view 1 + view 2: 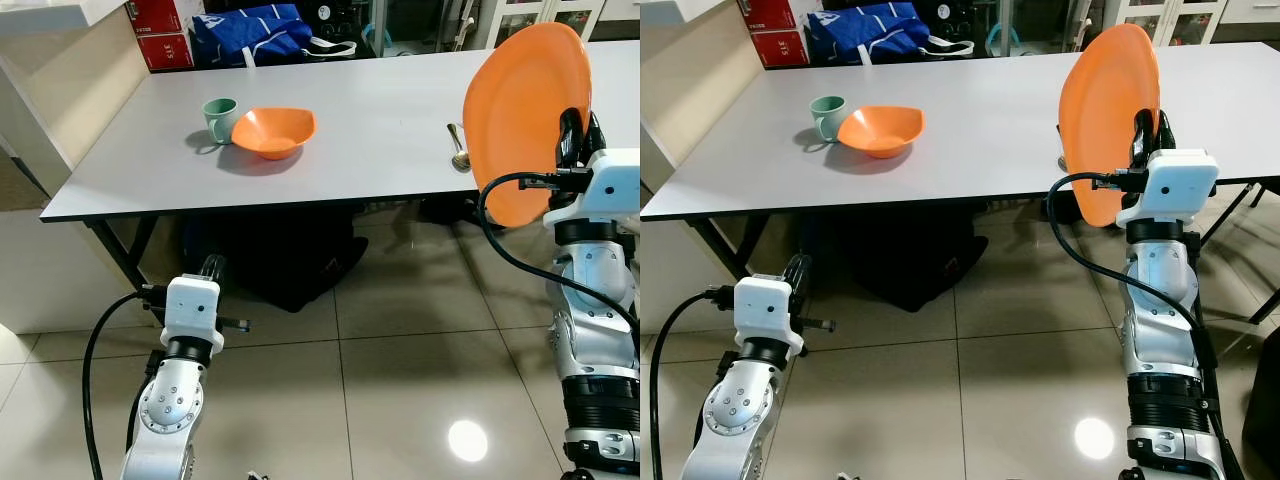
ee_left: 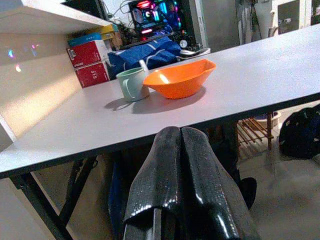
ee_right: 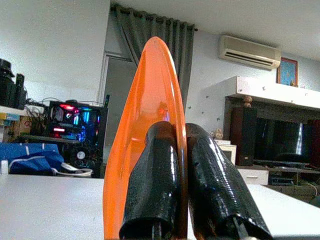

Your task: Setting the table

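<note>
Plate (image 1: pixel 520 110), orange and round, stands on edge in our right gripper (image 3: pixel 181 165), raised above the right front edge of the grey surface (image 1: pixel 380 130) and tilted slightly away from us. Our right fingers (image 3: pixel 152 185) pinch its rim, one on each face. A spoon (image 1: pixel 458 148) lies flat on the surface just beside the plate's left edge. Further left, an orange bowl (image 1: pixel 272 130) rests upright on the surface, touching or nearly touching a pale green mug (image 1: pixel 220 119) on its left side. Behind the surface we see a blue bag (image 1: pixel 250 35) and red boxes (image 1: pixel 160 35). A dark bag (image 1: pixel 290 260) sits on the tiled floor (image 1: pixel 400 360) beneath the surface. Our left gripper (image 2: pixel 181 145) is slightly above and in front of the surface edge; its fingers are pressed together and hold nothing.
</note>
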Robot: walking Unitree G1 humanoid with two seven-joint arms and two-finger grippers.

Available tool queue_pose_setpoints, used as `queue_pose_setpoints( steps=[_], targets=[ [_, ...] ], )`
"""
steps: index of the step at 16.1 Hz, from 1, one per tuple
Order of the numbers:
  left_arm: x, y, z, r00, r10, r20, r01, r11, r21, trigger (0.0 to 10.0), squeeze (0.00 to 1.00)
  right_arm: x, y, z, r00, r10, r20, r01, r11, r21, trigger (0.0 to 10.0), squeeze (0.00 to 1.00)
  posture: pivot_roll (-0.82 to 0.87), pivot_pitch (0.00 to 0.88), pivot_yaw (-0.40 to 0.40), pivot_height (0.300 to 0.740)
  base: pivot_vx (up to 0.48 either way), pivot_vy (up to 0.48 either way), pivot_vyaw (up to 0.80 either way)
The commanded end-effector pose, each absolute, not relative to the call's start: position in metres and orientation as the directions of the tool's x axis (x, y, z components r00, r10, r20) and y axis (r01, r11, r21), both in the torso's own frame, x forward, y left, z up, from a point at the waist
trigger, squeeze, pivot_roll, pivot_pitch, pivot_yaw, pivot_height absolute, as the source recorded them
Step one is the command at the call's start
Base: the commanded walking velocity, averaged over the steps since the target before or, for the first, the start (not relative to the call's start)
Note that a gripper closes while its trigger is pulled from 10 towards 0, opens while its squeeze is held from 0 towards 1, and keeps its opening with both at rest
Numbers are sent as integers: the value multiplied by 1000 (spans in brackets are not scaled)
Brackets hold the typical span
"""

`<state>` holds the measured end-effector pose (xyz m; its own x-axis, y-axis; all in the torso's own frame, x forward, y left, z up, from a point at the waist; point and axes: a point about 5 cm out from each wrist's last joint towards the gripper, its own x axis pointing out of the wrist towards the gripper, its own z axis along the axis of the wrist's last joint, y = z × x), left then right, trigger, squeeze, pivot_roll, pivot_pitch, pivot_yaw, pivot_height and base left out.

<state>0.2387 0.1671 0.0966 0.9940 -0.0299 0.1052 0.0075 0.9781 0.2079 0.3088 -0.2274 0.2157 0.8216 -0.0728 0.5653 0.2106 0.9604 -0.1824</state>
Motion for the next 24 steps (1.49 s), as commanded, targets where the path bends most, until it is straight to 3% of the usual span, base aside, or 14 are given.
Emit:
queue_pose_setpoints(
  steps=[1,11,24],
  targets=[
    [239,165,95,994,-38,99,17,978,210,10000,0,307,-223,234,775,-70,629,216,963,-159,0,0,-163,0,80,740,285,0,0],
    [240,164,96,994,-36,103,15,980,201,10000,0,309,-220,237,774,-61,630,212,963,-166,0,0,-163,0,81,740,435,0,0],
    [244,163,94,996,-24,88,6,980,198,10000,0,313,-208,240,778,-25,628,161,974,-161,0,0,-158,0,75,740,322,304,0]
  ],
)
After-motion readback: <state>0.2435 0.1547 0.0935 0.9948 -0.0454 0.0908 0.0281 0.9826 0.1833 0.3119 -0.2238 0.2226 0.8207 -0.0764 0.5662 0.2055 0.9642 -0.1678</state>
